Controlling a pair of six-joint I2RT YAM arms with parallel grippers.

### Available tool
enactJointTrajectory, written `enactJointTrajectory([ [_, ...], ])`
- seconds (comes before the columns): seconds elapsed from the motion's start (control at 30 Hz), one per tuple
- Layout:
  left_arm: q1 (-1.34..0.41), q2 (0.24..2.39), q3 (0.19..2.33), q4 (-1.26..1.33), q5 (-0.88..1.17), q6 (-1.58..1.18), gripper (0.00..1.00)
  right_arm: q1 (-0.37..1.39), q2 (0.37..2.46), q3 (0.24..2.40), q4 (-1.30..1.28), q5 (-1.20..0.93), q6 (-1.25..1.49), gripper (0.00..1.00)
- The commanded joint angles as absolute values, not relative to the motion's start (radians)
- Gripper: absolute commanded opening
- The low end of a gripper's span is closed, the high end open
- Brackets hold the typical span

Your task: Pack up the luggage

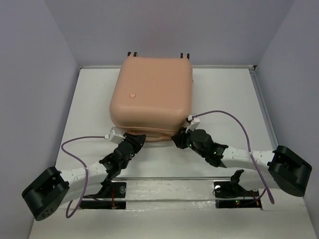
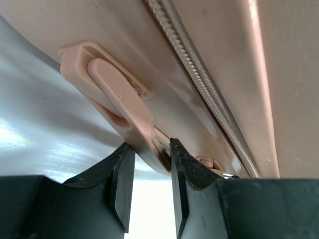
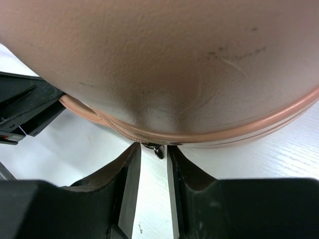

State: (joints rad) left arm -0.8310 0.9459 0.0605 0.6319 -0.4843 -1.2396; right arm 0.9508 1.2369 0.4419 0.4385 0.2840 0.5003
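Observation:
The luggage (image 1: pixel 152 92), a peach-pink hard-shell suitcase, lies shut and flat at the back middle of the table. My left gripper (image 1: pixel 134 141) is at its near edge. In the left wrist view the jaws (image 2: pixel 149 145) are shut on the lower end of the suitcase's peach handle (image 2: pixel 119 94), with the zipper seam (image 2: pixel 199 79) running beside it. My right gripper (image 1: pixel 178 139) is at the near edge too, further right. Its fingers (image 3: pixel 153 147) stand a little apart under the shell (image 3: pixel 164 59). A small dark zipper pull (image 3: pixel 158 150) hangs between the tips, close to the right finger and not pinched.
The white table (image 1: pixel 224 99) has a raised rim and lilac walls on three sides. A lilac cable (image 1: pixel 234 119) loops from each wrist. Black wheels (image 1: pixel 132 53) stick out at the suitcase's far edge. Part of the left arm (image 3: pixel 25 107) shows in the right wrist view.

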Motion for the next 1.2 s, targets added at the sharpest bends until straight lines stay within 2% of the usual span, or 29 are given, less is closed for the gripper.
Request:
enactJointTrajectory([
  [0.0,-0.87,0.937,0.095,0.749,-0.445,-1.127,0.06,0.934,1.2,0.479,0.612,0.423,0.482,0.31],
  [0.13,-0.87,0.937,0.1,0.749,-0.445,-1.126,0.06,0.934,1.212,0.483,0.611,0.459,0.495,0.09],
  [0.17,-0.87,0.936,0.1,0.749,-0.445,-1.126,0.06,0.934,1.215,0.485,0.607,0.466,0.499,0.07],
  [0.33,-0.871,0.911,0.098,0.727,-0.457,-1.12,0.06,0.934,1.177,0.463,0.508,0.535,0.518,0.07],
  [0.5,-0.871,0.884,0.104,0.693,-0.48,-1.104,0.06,0.925,1.026,0.404,0.341,0.618,0.525,0.07],
  [0.7,-0.87,0.874,0.11,0.67,-0.5,-1.095,0.06,0.856,0.901,0.361,0.21,0.572,0.509,0.07],
  [0.9,-0.876,0.89,0.123,0.689,-0.476,-1.085,0.06,0.856,0.997,0.403,0.235,0.441,0.502,0.07],
  [1.0,-0.911,0.948,0.158,0.715,-0.474,-1.069,0.06,0.976,1.106,0.439,0.314,0.416,0.523,0.07],
  [1.17,-0.92,1.025,0.209,0.772,-0.434,-1.029,0.06,1.202,1.262,0.61,0.246,0.5,0.522,0.07],
])
